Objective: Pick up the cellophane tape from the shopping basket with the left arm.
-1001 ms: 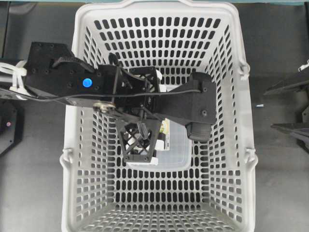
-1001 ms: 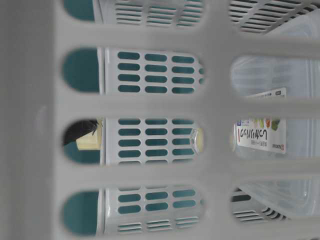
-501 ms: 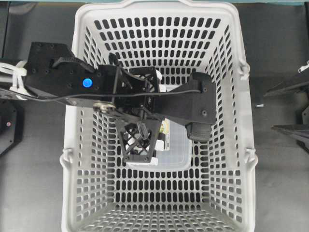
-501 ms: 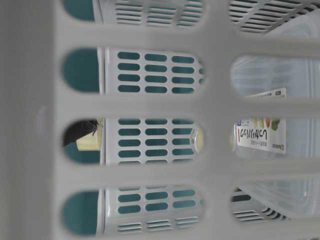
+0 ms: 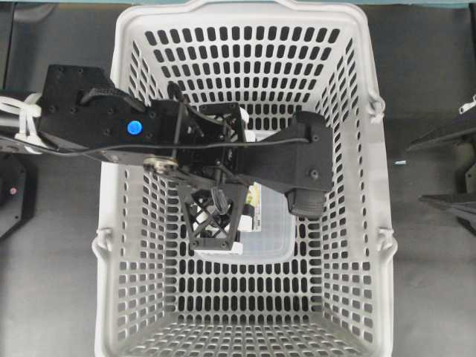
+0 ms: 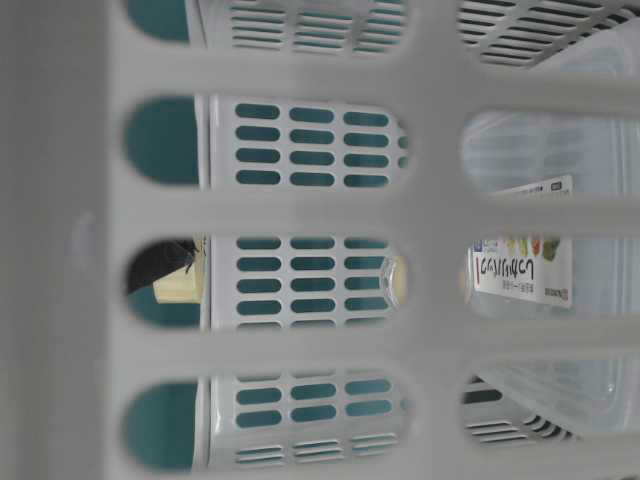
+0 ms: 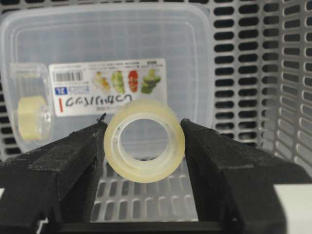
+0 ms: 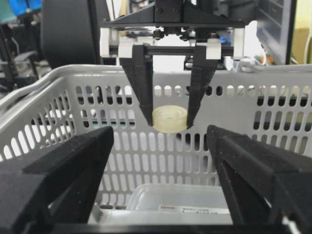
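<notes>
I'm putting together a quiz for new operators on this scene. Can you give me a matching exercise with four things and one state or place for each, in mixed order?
Things:
1. cellophane tape
2. clear food box
3. right end effector
4. shopping basket

States or places:
A. lying on the basket floor, label up
B. open, holding nothing, outside the basket
C. clamped between the fingers of the left end effector, lifted above the box
D. light grey, with slotted walls, around the left arm's tip

Pairs: 1-C, 2-A, 3-B, 4-D
</notes>
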Available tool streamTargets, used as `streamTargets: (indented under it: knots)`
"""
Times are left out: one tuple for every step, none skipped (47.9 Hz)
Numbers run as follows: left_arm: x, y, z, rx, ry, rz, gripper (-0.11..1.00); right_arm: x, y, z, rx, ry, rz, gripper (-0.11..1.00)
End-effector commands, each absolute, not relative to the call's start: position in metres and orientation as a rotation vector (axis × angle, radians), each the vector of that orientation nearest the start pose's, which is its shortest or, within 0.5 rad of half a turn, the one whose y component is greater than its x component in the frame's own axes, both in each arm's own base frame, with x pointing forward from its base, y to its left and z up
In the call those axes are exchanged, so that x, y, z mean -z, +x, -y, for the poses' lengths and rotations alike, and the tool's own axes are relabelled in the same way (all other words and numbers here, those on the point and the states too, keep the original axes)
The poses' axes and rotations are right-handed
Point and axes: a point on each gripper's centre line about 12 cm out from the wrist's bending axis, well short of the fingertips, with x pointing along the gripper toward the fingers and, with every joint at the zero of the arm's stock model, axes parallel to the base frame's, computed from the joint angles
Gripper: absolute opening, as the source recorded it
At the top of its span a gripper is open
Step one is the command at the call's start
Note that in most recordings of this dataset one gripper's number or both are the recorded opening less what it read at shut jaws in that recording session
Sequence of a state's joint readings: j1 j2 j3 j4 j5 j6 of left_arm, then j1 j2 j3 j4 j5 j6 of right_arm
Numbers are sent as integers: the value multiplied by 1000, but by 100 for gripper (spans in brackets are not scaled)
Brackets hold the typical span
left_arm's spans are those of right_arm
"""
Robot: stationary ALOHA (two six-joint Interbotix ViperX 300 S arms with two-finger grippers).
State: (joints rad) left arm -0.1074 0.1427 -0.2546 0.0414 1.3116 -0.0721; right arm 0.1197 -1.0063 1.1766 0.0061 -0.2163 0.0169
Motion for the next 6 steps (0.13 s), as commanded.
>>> streamTargets:
  knots:
    - [-361,435,43,26,35,-1140,50,-301,193,-24,-121,30,63,75]
    - [-361,435,42,25,34,-1140,50,-301,193,-24,-121,30,63,75]
    - [-361,435,42,25,34,-1140,50,-301,193,-24,-122,30,63,75]
    - [-361,435,43,26,35,-1140,50,-301,193,-24,-122,30,63,75]
    - [-361,435,43,27,36,-1139,50,-301,193,-24,-122,30,63,75]
    - [-361,435,42,26,36,-1140,50,-301,193,-24,-122,30,63,75]
